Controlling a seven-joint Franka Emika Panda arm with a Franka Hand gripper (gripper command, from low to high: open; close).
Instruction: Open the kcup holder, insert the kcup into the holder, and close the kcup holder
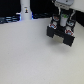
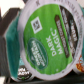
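one kcup holder (image 1: 60,34) far right on table (image 1: 30,60) | one kcup (image 2: 47,39) | end effector (image 1: 61,20) above holder (grip: cannot tell)

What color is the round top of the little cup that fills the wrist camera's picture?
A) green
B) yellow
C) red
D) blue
A: in the wrist view the kcup has a bright green lid with white print and a white rim around it.

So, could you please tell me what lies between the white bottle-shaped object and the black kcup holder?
Nothing: in the exterior view, that stretch of pale table between the white bottle-shaped object and the kcup holder is bare.
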